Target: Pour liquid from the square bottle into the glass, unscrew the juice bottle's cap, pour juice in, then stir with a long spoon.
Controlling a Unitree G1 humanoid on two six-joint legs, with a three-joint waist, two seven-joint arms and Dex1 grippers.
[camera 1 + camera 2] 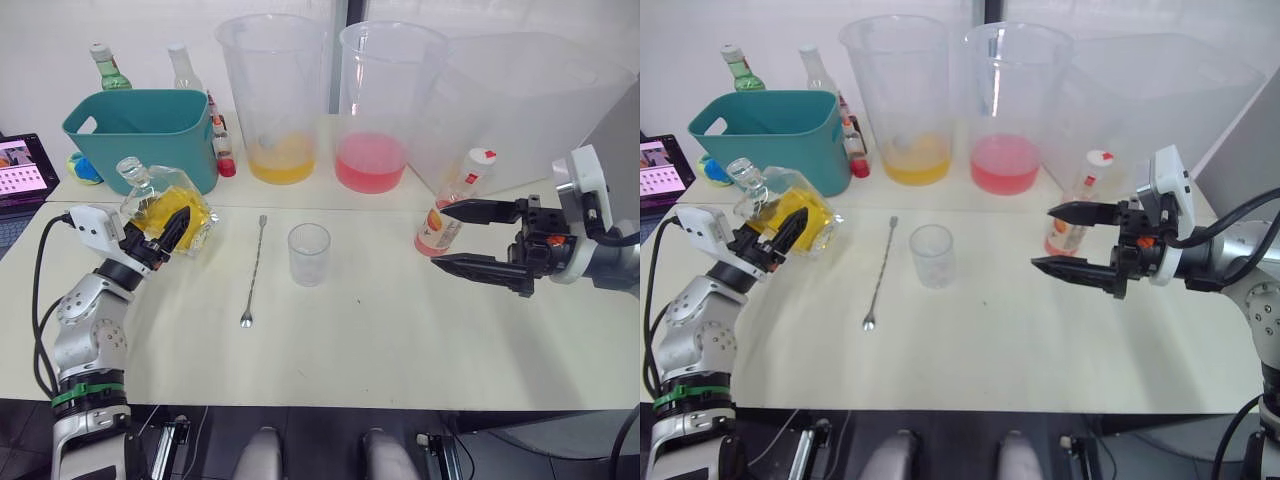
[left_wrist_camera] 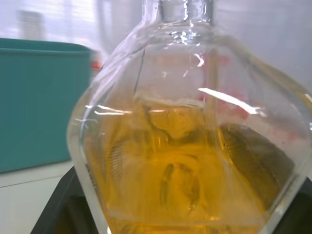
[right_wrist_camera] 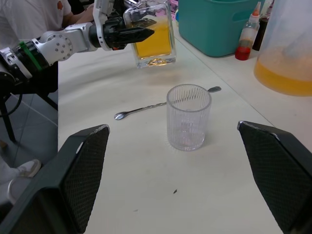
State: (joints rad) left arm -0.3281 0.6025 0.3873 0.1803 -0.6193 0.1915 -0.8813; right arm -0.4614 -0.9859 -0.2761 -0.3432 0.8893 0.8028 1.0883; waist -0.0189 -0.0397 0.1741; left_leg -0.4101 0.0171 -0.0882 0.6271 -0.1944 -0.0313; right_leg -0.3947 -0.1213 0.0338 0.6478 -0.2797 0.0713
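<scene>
square bottle [image 1: 168, 214] | clamped in left tool [image 1: 172, 228], off table | right tool [image 1: 462, 236] wide

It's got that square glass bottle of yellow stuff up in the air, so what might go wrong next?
The left gripper holds the square faceted glass bottle of yellow liquid uncapped and tilted, well short of the small clear ribbed glass, so liquid may spill on the table. The long silver metal spoon lies between them and could get knocked. The open right gripper sits beside the slim plastic juice bottle and might tip it.
</scene>
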